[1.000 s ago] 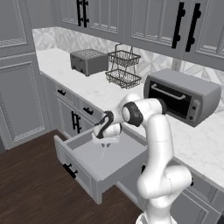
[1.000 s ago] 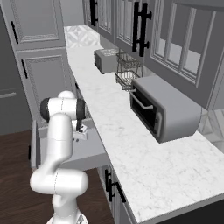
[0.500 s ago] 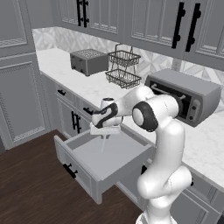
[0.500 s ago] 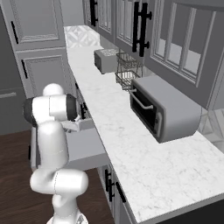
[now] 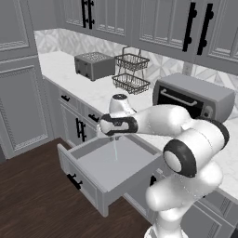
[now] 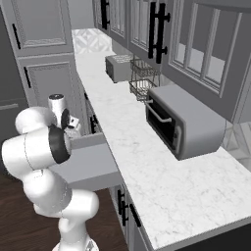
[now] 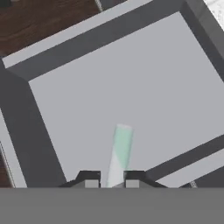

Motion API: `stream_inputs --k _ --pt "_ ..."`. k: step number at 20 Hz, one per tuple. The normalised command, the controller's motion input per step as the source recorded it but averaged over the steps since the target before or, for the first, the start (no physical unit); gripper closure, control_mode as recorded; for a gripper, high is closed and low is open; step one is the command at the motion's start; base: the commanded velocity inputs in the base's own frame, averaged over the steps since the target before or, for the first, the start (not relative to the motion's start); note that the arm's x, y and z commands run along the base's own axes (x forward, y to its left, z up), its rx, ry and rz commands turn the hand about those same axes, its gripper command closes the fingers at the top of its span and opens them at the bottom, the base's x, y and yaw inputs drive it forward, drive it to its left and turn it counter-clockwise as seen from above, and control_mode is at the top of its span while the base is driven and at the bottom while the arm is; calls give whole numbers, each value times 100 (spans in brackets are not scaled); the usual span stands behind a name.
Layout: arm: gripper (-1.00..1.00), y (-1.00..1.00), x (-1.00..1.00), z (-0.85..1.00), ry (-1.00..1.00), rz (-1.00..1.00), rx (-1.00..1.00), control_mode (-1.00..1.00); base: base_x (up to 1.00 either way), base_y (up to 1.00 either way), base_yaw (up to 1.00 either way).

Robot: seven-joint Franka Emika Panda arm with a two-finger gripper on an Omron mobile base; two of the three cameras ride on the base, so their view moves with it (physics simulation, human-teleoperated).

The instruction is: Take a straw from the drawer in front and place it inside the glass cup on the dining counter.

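Grey cabinets point(image 5: 28, 93) line the walls above and below a white worktop point(image 6: 147, 166) backed by patterned tiles point(image 5: 51, 41). On it stand a toaster point(image 5: 94, 65), a wire basket rack point(image 5: 131, 70) and a toaster oven point(image 5: 193, 97). The floor point(image 5: 32, 195) is dark wood.

in the hand view the straw point(image 7: 119, 153) runs down between the dark fingertips point(image 7: 90, 178), its lower end cut off at the bottom of the frame. in the right base view the white arm at lower left covers the near part of the drawer point(image 6: 90, 164). there the hand point(image 6: 72, 124) is too small to tell its grip.
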Motion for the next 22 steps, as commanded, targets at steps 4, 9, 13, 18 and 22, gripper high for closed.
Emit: stream_inputs --k 4,9,13,18,22 --pt "100 0 -59 100 -25 12 -6 -100 0 0 0" --pt "100 -7 -42 96 -11 9 -2 -100 0 0 0" --pt "100 -20 -54 68 0 4 0 -100 0 0 0" --pt "100 -26 -46 34 0 1 4 -100 0 0 0" --pt "100 -6 -30 5 0 0 0 100 -20 0 0"
